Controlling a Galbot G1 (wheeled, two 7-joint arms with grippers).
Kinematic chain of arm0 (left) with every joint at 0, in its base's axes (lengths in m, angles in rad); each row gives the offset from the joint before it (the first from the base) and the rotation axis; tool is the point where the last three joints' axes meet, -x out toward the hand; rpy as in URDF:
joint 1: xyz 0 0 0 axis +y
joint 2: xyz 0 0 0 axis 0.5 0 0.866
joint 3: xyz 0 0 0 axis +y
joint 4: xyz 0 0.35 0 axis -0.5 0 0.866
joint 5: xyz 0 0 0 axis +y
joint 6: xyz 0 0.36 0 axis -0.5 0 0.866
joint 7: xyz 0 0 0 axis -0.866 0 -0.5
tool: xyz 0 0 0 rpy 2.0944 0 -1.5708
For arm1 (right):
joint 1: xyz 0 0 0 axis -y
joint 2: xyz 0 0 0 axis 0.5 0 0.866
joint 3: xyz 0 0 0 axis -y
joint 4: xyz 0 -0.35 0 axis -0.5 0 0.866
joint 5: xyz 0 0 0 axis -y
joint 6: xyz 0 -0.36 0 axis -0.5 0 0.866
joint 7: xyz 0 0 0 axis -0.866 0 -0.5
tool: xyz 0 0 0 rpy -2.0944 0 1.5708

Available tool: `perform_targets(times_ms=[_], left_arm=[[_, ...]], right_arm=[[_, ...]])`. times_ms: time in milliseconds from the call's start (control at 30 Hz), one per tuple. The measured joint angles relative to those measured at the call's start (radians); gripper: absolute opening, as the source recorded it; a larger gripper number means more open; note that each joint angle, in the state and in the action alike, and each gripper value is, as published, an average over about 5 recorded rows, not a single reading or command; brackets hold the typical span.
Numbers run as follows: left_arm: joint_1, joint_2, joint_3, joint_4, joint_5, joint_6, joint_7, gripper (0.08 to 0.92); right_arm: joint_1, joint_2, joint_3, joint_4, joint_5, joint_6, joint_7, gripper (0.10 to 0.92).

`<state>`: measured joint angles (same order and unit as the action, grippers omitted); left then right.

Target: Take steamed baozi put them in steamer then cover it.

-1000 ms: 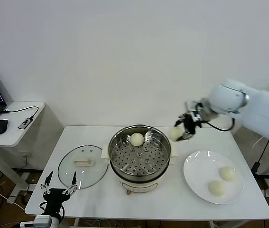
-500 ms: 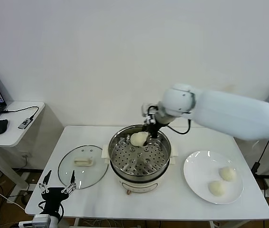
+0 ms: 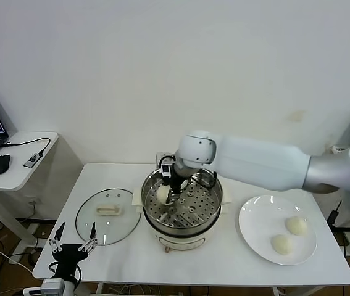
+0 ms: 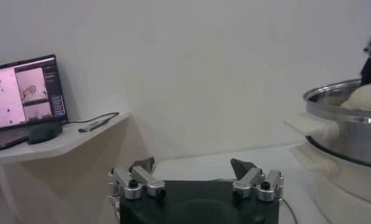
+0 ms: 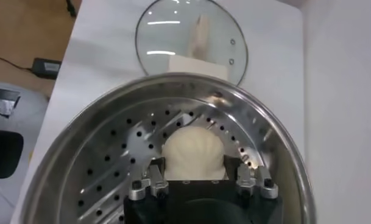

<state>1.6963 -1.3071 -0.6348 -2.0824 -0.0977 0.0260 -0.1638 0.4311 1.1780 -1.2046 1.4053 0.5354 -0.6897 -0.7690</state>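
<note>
My right gripper (image 3: 167, 192) is inside the steamer (image 3: 182, 229), squeezing a baozi (image 5: 193, 154) just over the holey tray; my left gripper (image 3: 75, 245) waits wide open near the cover (image 3: 108, 216); two baozi (image 3: 296, 225) sit on the plate (image 3: 255, 229).

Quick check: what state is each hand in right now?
Left hand: open, empty, parked low by the table edge.
Right hand: shut on a baozi over the steamer tray.

White right arm reaching in from the right across the work, black right gripper (image 3: 170, 192) pointing down, jaws closed on a pale bun, apparently low, left gripper (image 3: 74, 242) parked near the robot's left, fingers (image 4: 244, 168) spread apart
</note>
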Motion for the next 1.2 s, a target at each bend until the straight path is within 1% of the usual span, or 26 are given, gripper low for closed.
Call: perform_targets(times_ms=[133, 333, 433, 633, 800, 1000, 1200], left_arm=[[0.0, -0.001, 0.001, 0.001, 0.0, -0.001, 0.0, 0.823], [-0.001, -0.004, 0.006, -0.001, 0.001, -0.001, 0.0, 0.823], [-0.002, -0.005, 0.008, -0.002, 0.002, -0.001, 0.0, 0.823], [-0.003, -0.003, 0.013, -0.004, 0.003, -0.001, 0.0, 0.823], [-0.005, 0.003, 0.02, -0.005, 0.003, -0.001, 0.0, 0.823], [-0.004, 0.009, 0.032, -0.006, 0.005, -0.002, 0.0, 0.823], [0.003, 0.01, 0.045, -0.007, 0.015, -0.004, -0.001, 0.823]], right_arm=[[-0.024, 0.016, 0.008, -0.023, -0.011, 0.0, 0.014, 0.626], [-0.033, 0.022, 0.018, -0.032, -0.012, -0.001, 0.019, 0.773], [-0.026, 0.016, 0.018, -0.025, -0.014, 0.003, 0.006, 0.814], [0.037, -0.033, 0.007, 0.016, -0.024, 0.034, -0.06, 0.823], [0.123, -0.123, -0.013, 0.083, -0.047, 0.077, -0.138, 0.823], [0.196, -0.288, -0.05, 0.193, -0.109, 0.138, -0.229, 0.823], [0.204, -0.494, -0.061, 0.293, -0.217, 0.209, -0.29, 0.823]])
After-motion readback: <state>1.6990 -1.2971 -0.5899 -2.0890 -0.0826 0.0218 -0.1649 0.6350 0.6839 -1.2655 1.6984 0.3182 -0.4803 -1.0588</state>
